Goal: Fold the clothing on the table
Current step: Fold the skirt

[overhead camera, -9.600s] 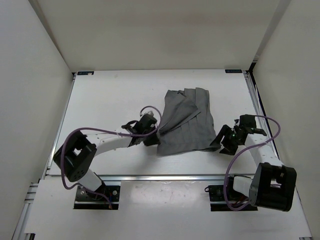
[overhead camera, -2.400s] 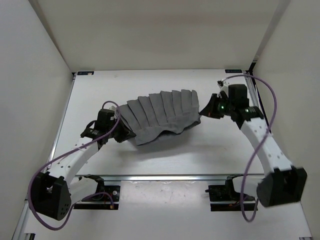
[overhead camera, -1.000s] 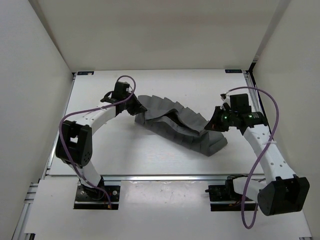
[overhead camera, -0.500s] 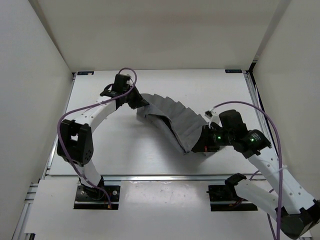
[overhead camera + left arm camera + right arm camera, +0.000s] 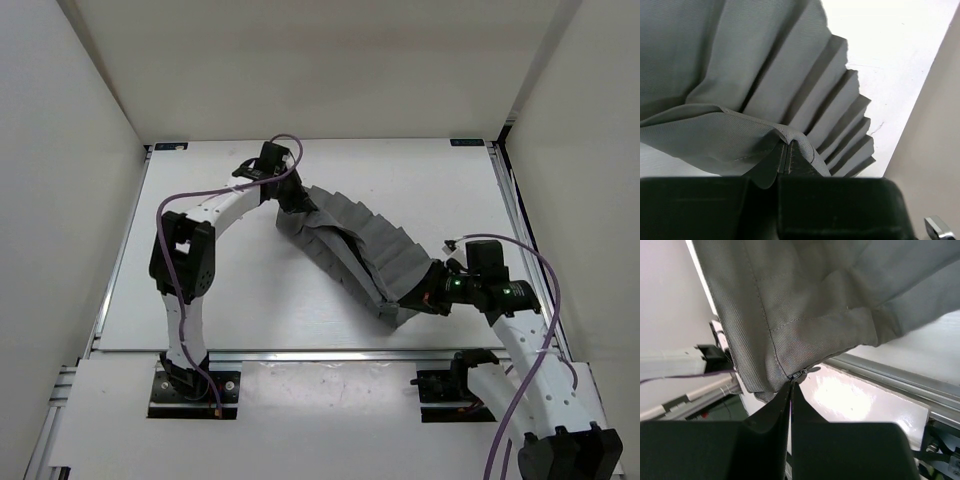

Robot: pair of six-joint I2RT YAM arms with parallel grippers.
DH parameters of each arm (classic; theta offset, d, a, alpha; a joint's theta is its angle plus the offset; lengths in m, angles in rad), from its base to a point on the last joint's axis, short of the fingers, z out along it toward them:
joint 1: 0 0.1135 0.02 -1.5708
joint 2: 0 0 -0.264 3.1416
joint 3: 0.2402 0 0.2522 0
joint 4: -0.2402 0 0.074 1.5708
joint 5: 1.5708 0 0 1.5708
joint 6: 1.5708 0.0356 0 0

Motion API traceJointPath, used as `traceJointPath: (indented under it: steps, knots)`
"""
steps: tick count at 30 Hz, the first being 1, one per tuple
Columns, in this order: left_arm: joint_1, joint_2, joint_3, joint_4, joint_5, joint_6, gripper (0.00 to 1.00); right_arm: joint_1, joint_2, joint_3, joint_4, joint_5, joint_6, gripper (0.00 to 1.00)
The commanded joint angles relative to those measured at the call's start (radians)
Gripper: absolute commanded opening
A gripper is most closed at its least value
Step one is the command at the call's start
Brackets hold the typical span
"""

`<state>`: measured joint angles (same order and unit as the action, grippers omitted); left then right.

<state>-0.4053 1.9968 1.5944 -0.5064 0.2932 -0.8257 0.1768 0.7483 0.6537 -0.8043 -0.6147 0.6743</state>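
The left gripper (image 5: pixel 288 198) and right gripper (image 5: pixel 430 297) each stay clamped on an edge of the pleated grey garment (image 5: pixel 355 245). They have just both moved right, stretching it from 11 to 5 o'clock over the table (image 5: pixel 220 290). This looks like tensioning before laying it flat.

Overhead, even, diffuse light is seen; the table (image 5: pixel 230 290) and walls (image 5: pixel 80 120) are nearly washed out to white. A soft shadow is cast under the clothing (image 5: pixel 350 245), on its near side. In the left wrist view the weave is caught sharply, while the left gripper (image 5: pixel 785 148) is rendered near-black and blurred. In the right wrist view, glare is thrown on the board (image 5: pixel 850 390), and the right gripper (image 5: pixel 791 387) is underexposed.
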Motion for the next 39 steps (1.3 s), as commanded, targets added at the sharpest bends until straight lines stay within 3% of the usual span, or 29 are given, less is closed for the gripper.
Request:
traceJointPath:
  steps: [1, 12, 18, 19, 20, 21, 22, 23, 24, 26, 30, 33, 36, 39]
  knots:
    - [0.019, -0.021, 0.050, 0.011, -0.031, 0.014, 0.00, -0.033, 0.014, 0.070, 0.045, -0.026, 0.025, 0.00]
    - [0.053, 0.017, 0.079, 0.023, -0.032, -0.003, 0.00, -0.150, 0.180, 0.095, 0.169, 0.013, -0.004, 0.00]
    - [0.027, 0.115, 0.177, 0.019, -0.083, -0.024, 0.00, -0.201, 0.304, 0.090, 0.252, 0.108, 0.010, 0.00]
    - [0.019, 0.144, 0.206, 0.026, -0.086, -0.030, 0.00, -0.204, 0.313, 0.081, 0.284, 0.134, 0.016, 0.04]
    - [0.019, 0.172, 0.234, 0.034, -0.097, -0.038, 0.14, -0.209, 0.324, 0.077, 0.306, 0.171, 0.022, 0.14]
    - [0.005, 0.189, 0.255, 0.031, -0.106, -0.055, 0.41, -0.214, 0.336, 0.075, 0.312, 0.194, 0.024, 0.18]
    - [-0.004, 0.218, 0.291, 0.040, -0.118, -0.058, 0.54, -0.217, 0.351, 0.077, 0.333, 0.231, 0.015, 0.25]
    - [-0.007, 0.233, 0.324, 0.055, -0.126, -0.075, 0.82, -0.220, 0.353, 0.084, 0.347, 0.278, 0.010, 0.34]
    - [-0.012, 0.241, 0.352, 0.081, -0.140, -0.090, 0.98, -0.220, 0.364, 0.092, 0.349, 0.302, 0.010, 0.36]
    - [-0.020, 0.276, 0.427, 0.098, -0.140, -0.107, 0.99, -0.226, 0.379, 0.154, 0.317, 0.375, -0.019, 0.42]
    - [-0.023, 0.266, 0.549, 0.056, -0.150, -0.092, 0.99, -0.185, 0.339, 0.277, 0.234, 0.541, -0.059, 0.44]
    - [-0.001, 0.160, 0.394, 0.112, -0.106, -0.084, 0.99, -0.128, 0.321, 0.336, 0.163, 0.567, -0.058, 0.42]
    - [0.010, 0.062, 0.192, 0.196, -0.059, -0.085, 0.99, -0.137, 0.365, 0.321, 0.133, 0.398, -0.076, 0.40]
    - [0.022, 0.020, 0.027, 0.288, 0.009, -0.090, 0.98, -0.070, 0.407, 0.252, 0.175, 0.339, -0.064, 0.39]
